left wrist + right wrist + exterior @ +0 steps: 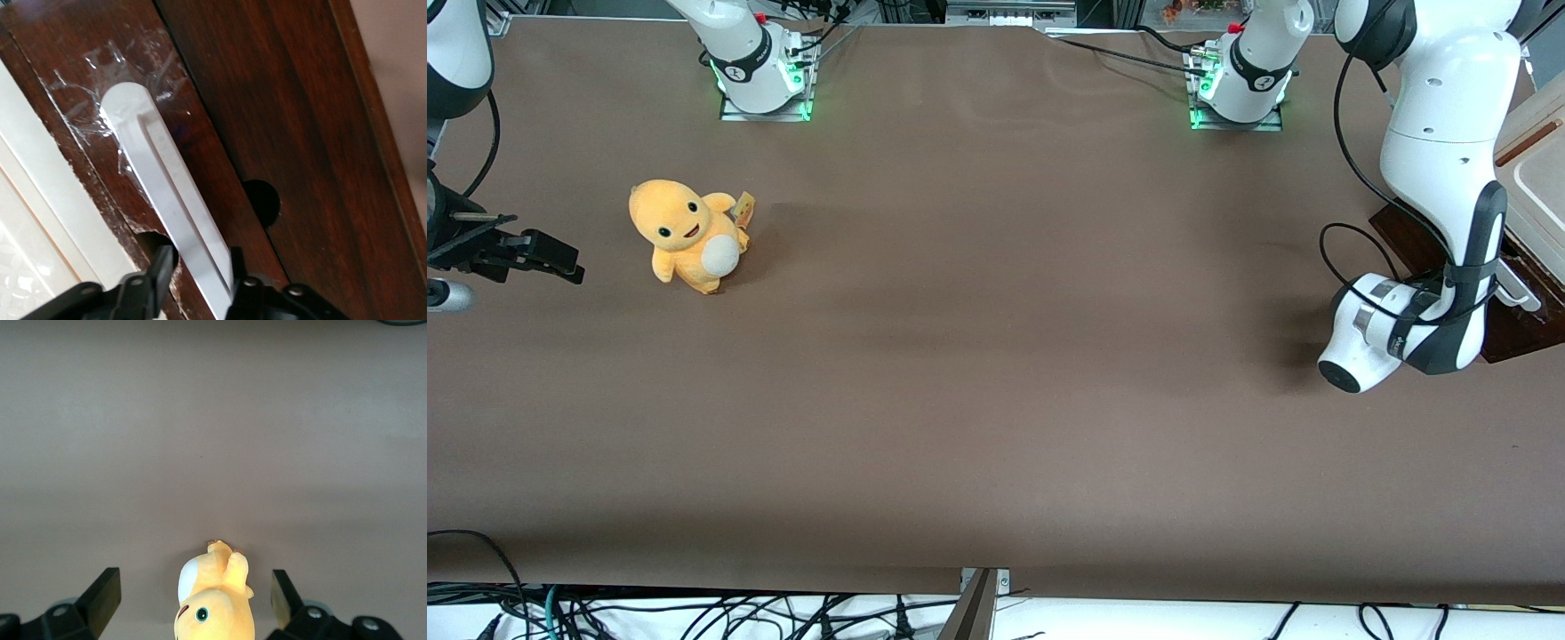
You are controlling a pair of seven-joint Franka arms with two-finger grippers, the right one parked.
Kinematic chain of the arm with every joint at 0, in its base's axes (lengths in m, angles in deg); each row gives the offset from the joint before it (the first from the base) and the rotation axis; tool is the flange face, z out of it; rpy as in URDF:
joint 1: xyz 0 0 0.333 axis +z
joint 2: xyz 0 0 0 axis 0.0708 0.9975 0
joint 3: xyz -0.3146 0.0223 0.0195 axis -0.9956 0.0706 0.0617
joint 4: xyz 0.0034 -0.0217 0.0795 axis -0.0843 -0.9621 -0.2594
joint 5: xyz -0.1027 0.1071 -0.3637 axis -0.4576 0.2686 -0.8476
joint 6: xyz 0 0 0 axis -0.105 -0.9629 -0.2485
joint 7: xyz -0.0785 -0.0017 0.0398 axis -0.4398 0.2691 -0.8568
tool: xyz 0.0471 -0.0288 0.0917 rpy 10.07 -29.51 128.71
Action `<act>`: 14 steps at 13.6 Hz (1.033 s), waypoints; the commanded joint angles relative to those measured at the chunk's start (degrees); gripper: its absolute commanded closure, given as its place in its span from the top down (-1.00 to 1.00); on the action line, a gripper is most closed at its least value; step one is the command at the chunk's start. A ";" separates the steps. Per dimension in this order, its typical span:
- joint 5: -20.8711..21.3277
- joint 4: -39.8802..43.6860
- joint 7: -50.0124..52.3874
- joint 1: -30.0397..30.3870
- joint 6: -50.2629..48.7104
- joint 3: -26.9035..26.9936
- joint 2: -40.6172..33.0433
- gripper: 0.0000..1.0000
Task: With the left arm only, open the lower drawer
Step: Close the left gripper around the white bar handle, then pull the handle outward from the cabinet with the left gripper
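Pincer (198,267) of the left arm (1449,178) sits astride the white bar handle (167,200), fingers (160,263) flanking it narrowly; actual contact cannot be confirmed. Handle's long axis runs straight away from the pincer across the lower drawer (280,133) front directly ahead.

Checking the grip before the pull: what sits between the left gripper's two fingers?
In the left wrist view, the white bar handle of the lower drawer runs between the fingers of the gripper; nothing else there.

Brown table (978,373) under even light, cables (694,613) along its edge
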 commanded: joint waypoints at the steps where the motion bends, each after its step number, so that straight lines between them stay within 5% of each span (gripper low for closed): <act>1: 1.87 1.07 -0.01 0.13 -0.97 -0.14 0.71 -0.55; 14: -1.46 7.21 -0.54 -6.02 -4.22 -0.49 4.49 -0.65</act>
